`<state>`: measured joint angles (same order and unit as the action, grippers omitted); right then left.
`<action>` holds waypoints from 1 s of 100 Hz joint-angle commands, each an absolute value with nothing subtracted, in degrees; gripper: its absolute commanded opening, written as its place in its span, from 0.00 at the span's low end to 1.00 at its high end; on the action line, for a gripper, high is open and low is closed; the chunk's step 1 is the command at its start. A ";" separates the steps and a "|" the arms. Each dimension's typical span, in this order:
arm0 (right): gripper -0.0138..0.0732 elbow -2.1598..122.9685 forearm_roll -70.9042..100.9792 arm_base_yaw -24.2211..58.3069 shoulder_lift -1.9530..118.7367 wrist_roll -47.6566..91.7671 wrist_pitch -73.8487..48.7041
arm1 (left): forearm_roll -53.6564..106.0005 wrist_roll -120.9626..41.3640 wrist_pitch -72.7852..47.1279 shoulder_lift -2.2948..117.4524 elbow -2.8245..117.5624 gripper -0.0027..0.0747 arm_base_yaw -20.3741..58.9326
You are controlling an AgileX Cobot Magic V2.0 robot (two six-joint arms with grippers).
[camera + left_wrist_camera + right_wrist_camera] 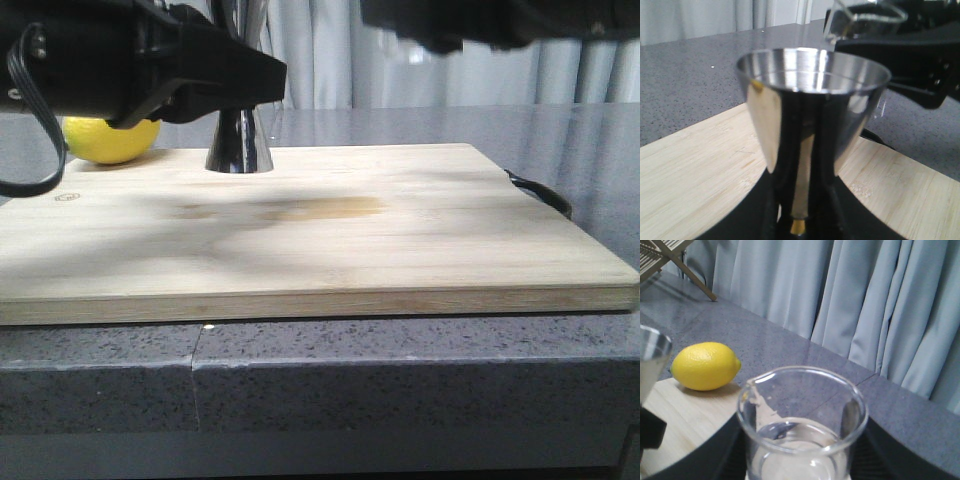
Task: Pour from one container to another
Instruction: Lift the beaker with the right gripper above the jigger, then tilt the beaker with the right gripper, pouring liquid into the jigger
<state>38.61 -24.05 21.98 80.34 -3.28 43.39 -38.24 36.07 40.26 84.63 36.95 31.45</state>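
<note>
Left gripper (800, 220) hugs the jigger (812, 115) upright above the board (300, 230), right gripper (800, 460) holds the beaker (802, 425) just above & beside it, so tip slow w/ the lip over the cup.

Bare cutting board (330, 240) lies open ahead; lemon (112, 140) crowds its far-left edge.

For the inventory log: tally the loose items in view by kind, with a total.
Steel jigger: 1
Glass beaker: 1
Lemon: 1
Wooden cutting board: 1
Total: 4
</note>
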 commanded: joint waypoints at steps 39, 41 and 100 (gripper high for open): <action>0.34 52.55 -39.32 24.42 76.45 -6.59 38.91 | -37.54 36.63 45.83 83.23 38.45 0.01 32.70; 0.34 52.92 -39.81 24.61 76.45 -6.59 38.80 | -37.54 36.63 45.83 83.23 38.45 0.01 32.70; 0.34 55.62 -53.63 25.72 76.45 -6.59 36.62 | -44.37 42.30 49.51 83.23 38.45 0.01 32.70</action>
